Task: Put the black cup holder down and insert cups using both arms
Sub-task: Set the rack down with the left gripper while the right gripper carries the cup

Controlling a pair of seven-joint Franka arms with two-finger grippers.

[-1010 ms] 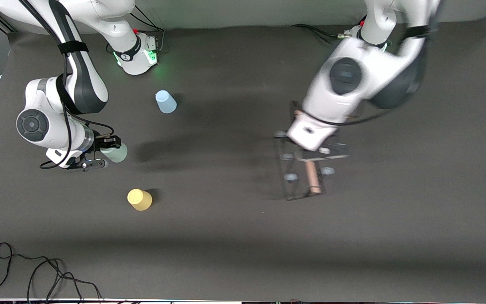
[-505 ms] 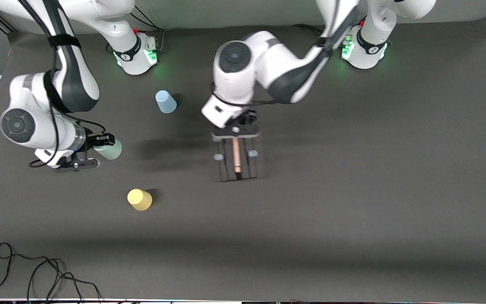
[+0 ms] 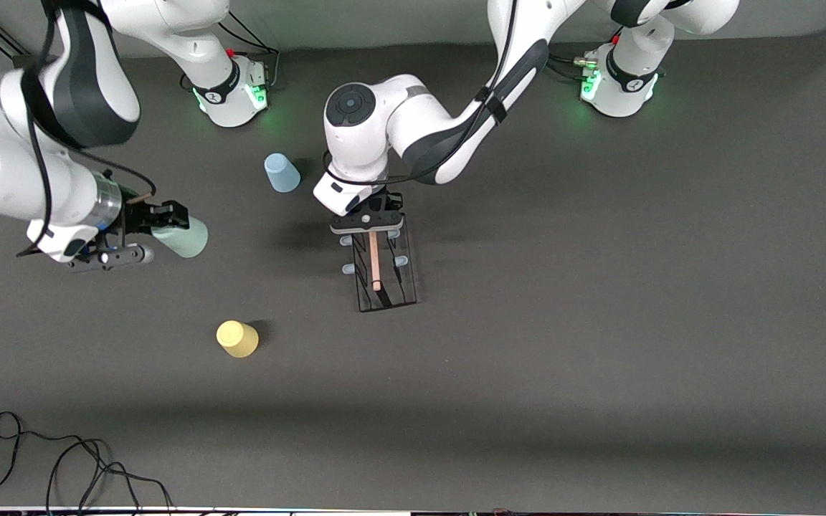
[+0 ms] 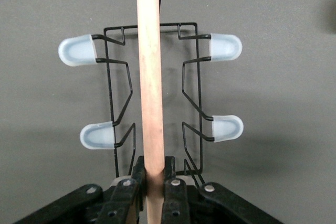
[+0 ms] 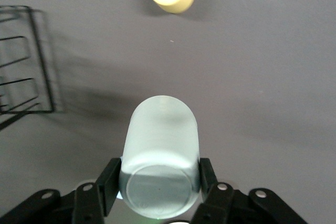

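Since half a second ago the left hand (image 3: 368, 223) has carried the black cup holder (image 3: 384, 271) toward the right arm's end of the worktop (image 3: 599, 322), clamped on its wooden handle (image 4: 149, 77). Just beside it stands the light blue cup (image 3: 282, 173), with the yellow cup (image 3: 237, 338) nearer the front camera. Raised over its own end, the right hand (image 3: 169, 231) grips the mint green cup (image 5: 160, 156), upside down.

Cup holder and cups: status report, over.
Left gripper shut on cup holder handle. Right gripper shut on mint cup. Yellow cup, blue cup loose.
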